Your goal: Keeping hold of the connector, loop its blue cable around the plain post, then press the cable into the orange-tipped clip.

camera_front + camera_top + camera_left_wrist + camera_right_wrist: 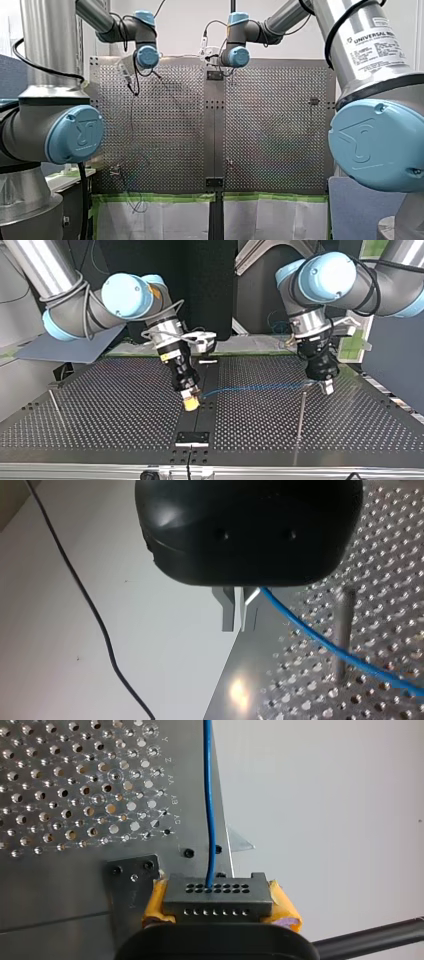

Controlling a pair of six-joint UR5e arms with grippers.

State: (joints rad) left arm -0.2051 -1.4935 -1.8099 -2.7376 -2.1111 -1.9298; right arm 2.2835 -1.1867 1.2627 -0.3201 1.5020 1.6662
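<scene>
Blue cable (208, 795) pinched in shut left jaws near post (344, 625); yellow-padded right jaws clamp connector (218, 896).

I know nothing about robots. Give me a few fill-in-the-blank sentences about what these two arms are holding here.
My right hand grips a grey connector between ___ pads.
The cable leaving the connector is ___.
In the top view my left hand, which the cable reaches, shows at the ___ side.
The table is dotted with small ___.
Missing: yellow; blue; right; holes.
</scene>
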